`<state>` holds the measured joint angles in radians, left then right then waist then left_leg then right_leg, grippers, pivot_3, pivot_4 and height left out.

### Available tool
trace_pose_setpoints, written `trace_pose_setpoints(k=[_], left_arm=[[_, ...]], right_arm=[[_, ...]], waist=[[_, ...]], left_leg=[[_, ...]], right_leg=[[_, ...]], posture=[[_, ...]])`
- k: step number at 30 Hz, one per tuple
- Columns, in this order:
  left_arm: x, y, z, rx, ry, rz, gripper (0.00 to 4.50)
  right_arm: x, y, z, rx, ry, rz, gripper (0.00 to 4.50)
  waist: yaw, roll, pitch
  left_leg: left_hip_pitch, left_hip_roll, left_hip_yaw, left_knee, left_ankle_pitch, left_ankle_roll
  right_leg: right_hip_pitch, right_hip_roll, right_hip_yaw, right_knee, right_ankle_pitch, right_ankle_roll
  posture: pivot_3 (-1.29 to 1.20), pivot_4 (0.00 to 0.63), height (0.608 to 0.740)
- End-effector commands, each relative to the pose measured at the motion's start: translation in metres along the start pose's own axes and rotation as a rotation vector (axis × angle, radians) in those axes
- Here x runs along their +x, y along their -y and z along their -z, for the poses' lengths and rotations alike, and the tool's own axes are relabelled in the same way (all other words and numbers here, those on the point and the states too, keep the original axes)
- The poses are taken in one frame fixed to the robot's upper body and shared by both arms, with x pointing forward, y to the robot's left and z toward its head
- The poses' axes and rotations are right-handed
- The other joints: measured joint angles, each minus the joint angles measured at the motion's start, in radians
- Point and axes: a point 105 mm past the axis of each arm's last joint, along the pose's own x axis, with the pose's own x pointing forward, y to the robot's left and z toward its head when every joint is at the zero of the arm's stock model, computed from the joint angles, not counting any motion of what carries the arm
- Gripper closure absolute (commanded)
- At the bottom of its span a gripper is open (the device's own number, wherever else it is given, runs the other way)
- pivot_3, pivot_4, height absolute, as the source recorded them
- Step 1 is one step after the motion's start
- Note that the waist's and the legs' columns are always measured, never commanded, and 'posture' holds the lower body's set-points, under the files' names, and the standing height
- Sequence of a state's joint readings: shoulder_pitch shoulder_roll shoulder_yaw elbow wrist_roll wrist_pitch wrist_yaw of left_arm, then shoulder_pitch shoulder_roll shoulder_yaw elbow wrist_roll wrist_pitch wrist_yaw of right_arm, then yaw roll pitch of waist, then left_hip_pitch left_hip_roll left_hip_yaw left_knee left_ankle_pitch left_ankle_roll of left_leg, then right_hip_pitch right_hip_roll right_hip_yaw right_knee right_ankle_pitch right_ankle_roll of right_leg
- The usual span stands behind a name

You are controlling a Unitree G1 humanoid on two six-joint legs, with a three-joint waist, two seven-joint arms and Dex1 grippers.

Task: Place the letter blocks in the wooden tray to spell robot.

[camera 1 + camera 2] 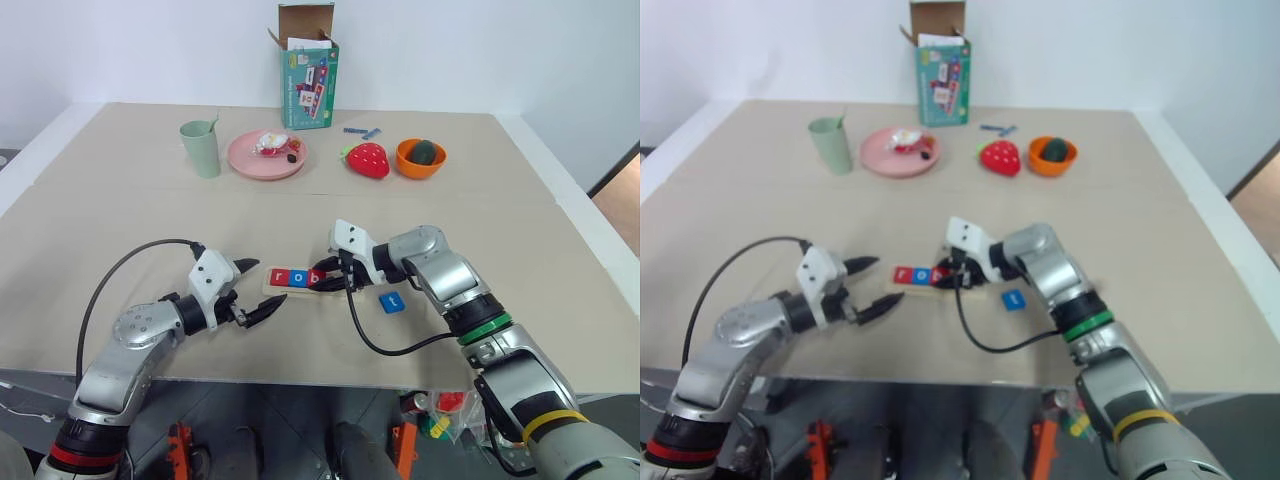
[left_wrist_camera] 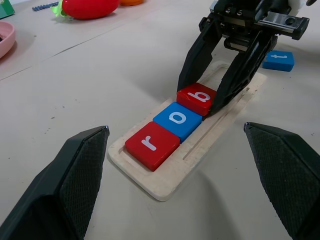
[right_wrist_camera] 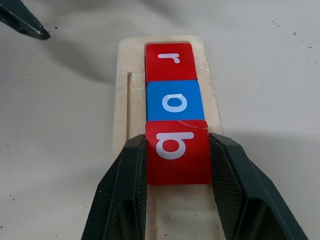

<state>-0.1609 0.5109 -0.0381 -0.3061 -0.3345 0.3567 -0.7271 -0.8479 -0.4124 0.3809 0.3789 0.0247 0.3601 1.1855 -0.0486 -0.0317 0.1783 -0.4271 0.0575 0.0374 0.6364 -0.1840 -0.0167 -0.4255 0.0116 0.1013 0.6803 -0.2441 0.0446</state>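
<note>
The wooden tray (image 1: 300, 290) lies near the table's front edge, between my two grippers. Its recess holds a red r block (image 2: 151, 144), then a blue o block (image 2: 178, 120), then a red b block (image 3: 176, 160) touching the o. My right gripper (image 3: 176, 140) reaches in from the tray's right end and is shut on the b block, one finger on each side. A blue t block (image 1: 391, 302) lies loose on the table to the right of the tray. My left gripper (image 1: 266, 285) hovers open just left of the tray, holding nothing.
Along the back stand a green cup (image 1: 201, 148), a pink plate (image 1: 266, 155) with food, a green box (image 1: 308, 75), a toy strawberry (image 1: 367, 160) and an orange bowl (image 1: 420, 157). Small blue pieces (image 1: 362, 131) lie by the box. A black cable (image 1: 385, 345) loops below the right wrist.
</note>
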Motion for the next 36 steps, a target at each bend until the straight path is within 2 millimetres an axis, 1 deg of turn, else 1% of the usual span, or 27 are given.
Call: trace_pose_setpoints(k=[1, 5, 12, 16, 19, 27, 36], left_arm=[[0.0, 0.004, -0.012, 0.032, 0.038, 0.014, 0.0], [0.0, 0.004, -0.01, 0.029, 0.029, 0.016, 0.0], [0.002, 0.005, -0.009, 0.034, 0.022, 0.029, 0.0], [0.004, 0.006, -0.01, 0.044, 0.023, 0.039, 0.0], [0.004, 0.006, -0.01, 0.044, 0.024, 0.04, 0.0], [0.004, 0.007, -0.009, 0.041, 0.02, 0.037, 0.0], [0.004, 0.008, -0.008, 0.036, 0.018, 0.034, 0.0]], right_arm=[[-0.002, 0.005, -0.002, -0.007, -0.015, 0.019, 3.32], [-0.007, 0.007, -0.007, -0.005, -0.005, 0.02, 3.32], [-0.013, 0.003, -0.015, 0.01, 0.007, -0.001, 3.32], [-0.01, 0.0, -0.011, 0.015, -0.003, -0.008, 3.32], [-0.007, -0.001, -0.012, 0.012, -0.001, -0.015, 3.32], [-0.003, 0.007, -0.011, 0.005, -0.007, 0.005, 3.32], [-0.001, 0.007, -0.008, 0.003, -0.014, -0.004, 3.32]], waist=[[0.0, 0.0, 0.0], [0.0, 0.0, 0.0], [0.0, 0.0, 0.0], [0.0, 0.0, 0.0], [0.0, 0.0, 0.0], [0.0, 0.0, 0.0], [0.0, 0.0, 0.0]], left_leg=[[0.0, 0.0, 0.0, 0.0, 0.0, 0.0], [0.0, 0.0, 0.0, 0.0, 0.0, 0.0], [0.0, 0.0, 0.0, 0.0, 0.0, 0.0], [0.0, 0.0, 0.0, -0.001, 0.0, 0.0], [0.0, 0.0, 0.0, -0.001, 0.0, 0.0], [0.0, 0.0, 0.0, -0.001, 0.0, 0.0], [0.0, 0.0, 0.0, -0.001, 0.0, 0.0]], right_leg=[[0.0, 0.0, 0.0, 0.0, 0.0, 0.0], [0.0, 0.0, 0.0, 0.0, 0.0, 0.0], [0.0, 0.0, 0.0, 0.0, 0.0, 0.0], [-0.001, 0.0, 0.0, 0.0, -0.001, 0.0], [-0.001, 0.0, 0.0, 0.0, -0.001, 0.0], [-0.001, 0.0, 0.0, 0.0, -0.001, 0.0], [-0.001, 0.0, 0.0, 0.0, 0.0, 0.0]], posture=[[0.0, 0.15, 0.74], [0.0, 0.15, 0.74], [0.0, 0.15, 0.74], [0.0, 0.15, 0.74], [0.0, 0.15, 0.74], [0.0, 0.15, 0.74], [0.0, 0.15, 0.74]])
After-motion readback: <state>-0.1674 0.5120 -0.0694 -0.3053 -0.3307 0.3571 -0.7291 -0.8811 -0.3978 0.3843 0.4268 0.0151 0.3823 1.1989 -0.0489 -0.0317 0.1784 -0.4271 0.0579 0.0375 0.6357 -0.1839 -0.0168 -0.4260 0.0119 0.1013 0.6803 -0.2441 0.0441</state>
